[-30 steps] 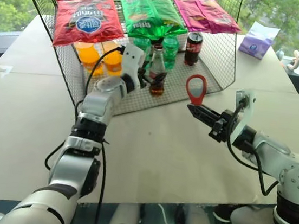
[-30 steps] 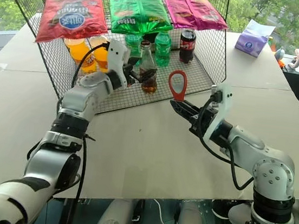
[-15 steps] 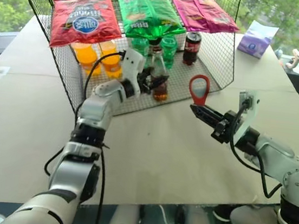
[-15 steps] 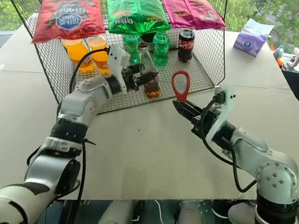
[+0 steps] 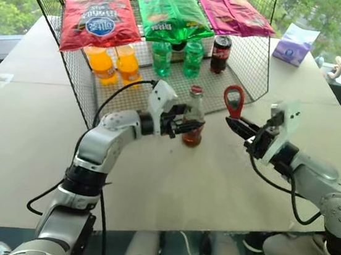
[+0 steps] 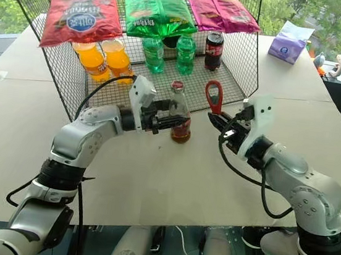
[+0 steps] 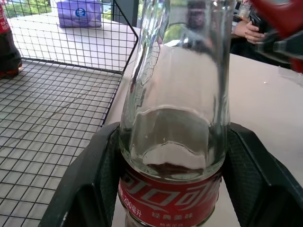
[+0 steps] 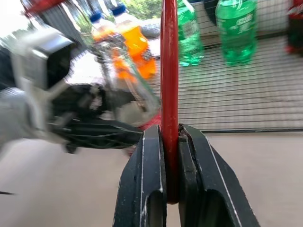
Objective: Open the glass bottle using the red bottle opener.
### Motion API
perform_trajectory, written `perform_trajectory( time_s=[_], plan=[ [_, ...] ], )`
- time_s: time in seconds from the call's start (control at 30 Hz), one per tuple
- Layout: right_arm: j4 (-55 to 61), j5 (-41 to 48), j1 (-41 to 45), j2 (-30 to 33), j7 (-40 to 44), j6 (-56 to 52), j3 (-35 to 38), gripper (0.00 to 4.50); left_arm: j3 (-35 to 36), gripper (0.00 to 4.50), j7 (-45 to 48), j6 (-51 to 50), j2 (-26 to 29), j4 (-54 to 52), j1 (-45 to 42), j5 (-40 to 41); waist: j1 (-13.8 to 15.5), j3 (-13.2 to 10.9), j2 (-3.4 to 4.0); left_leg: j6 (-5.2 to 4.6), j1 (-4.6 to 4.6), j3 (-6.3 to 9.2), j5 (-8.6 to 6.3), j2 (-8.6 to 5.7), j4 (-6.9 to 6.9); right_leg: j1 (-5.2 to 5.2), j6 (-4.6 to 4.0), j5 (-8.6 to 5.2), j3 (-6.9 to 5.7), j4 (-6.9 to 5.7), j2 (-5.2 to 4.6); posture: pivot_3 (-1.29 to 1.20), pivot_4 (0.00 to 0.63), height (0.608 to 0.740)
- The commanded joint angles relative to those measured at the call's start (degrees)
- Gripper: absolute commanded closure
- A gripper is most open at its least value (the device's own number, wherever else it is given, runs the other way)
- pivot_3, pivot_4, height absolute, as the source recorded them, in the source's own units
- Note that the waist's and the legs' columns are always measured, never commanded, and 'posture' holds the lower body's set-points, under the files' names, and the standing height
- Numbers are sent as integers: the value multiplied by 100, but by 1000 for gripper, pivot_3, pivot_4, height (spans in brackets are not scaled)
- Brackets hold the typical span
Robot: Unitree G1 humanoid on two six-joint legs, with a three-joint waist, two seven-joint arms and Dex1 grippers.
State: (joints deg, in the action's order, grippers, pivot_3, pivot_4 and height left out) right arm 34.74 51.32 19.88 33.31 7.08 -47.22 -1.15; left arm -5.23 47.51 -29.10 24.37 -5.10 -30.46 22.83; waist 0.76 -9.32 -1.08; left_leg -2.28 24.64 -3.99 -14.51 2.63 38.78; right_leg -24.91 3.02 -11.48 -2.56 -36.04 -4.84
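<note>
Big wire rack behind; glass bottle upright on table just in front of it, clamped at label by left gripper. Red bottle opener pinched tight in right gripper, loop up, beside cap. Best: keep bottle steady, hook loop under cap edge, lever up.

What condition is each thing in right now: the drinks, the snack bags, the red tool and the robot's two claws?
Small clear glass bottle of dark cola: upright, capped, held.
Flat red bottle opener: held upright, loop up, beside the bottle's cap.
Left gripper: shut on the bottle.
Right gripper: shut on the opener's handle.
Two green plastic bottles: upright, capped.
Two orange drink bottles: upright, capped.
Three snack bags: sealed.
</note>
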Motion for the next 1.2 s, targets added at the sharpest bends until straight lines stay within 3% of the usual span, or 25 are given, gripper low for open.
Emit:
perform_trajectory(
  time_s=[0.03,0.17,0.2,0.27,0.3,0.7,0.8,0.9,1.2],
  plan=[
    [241,-1800,196,349,93,743,-825,4500,-105,2106,-71,239,-135,-193,-14,-90,3,0,0,0,2,3,0,0,2,1,0,0,0,0,1,0,150,740],
    [111,-2424,157,104,95,1042,-994,4500,-55,2106,-51,227,-218,-161,-78,-52,9,0,-1,1,4,9,1,-1,14,5,0,0,1,-1,6,0,150,740],
    [101,-2509,124,53,151,1066,-1011,4500,-26,1030,-70,227,-233,-155,-90,-45,9,0,-1,1,6,10,1,-1,20,6,1,0,1,-4,7,0,150,740],
    [104,-2645,65,-21,256,1084,-1014,4500,10,216,-45,212,-229,-170,-84,-26,4,0,-1,1,9,13,1,-1,32,9,1,0,1,-5,9,0,150,740],
    [108,-2701,39,-57,300,1085,-995,4500,12,39,-13,213,-210,-185,-70,-29,1,0,-1,0,8,13,0,-1,34,11,1,0,2,-5,9,0,150,740],
    [145,-3201,-88,-271,707,1060,-815,4500,173,39,-4,204,-69,-440,-15,65,3,0,-1,0,2,19,0,0,43,11,0,0,3,-27,11,0,150,740],
    [141,-3317,-84,-306,771,1083,-806,4500,158,896,-5,173,-56,-453,-11,90,0,0,-1,0,2,19,0,0,44,11,0,0,3,-28,11,0,150,740],
    [135,-3484,-49,-368,810,1124,-860,4500,127,2279,-21,208,-60,-428,-2,45,-2,0,-1,0,1,19,0,0,44,11,0,0,3,-30,12,0,150,740],
    [-28,-4377,58,-867,595,1542,-1333,4500,84,2288,-45,235,-86,-405,-15,-2,-4,0,-1,1,0,19,1,0,48,11,0,0,4,-36,12,0,150,740]
  ],
)
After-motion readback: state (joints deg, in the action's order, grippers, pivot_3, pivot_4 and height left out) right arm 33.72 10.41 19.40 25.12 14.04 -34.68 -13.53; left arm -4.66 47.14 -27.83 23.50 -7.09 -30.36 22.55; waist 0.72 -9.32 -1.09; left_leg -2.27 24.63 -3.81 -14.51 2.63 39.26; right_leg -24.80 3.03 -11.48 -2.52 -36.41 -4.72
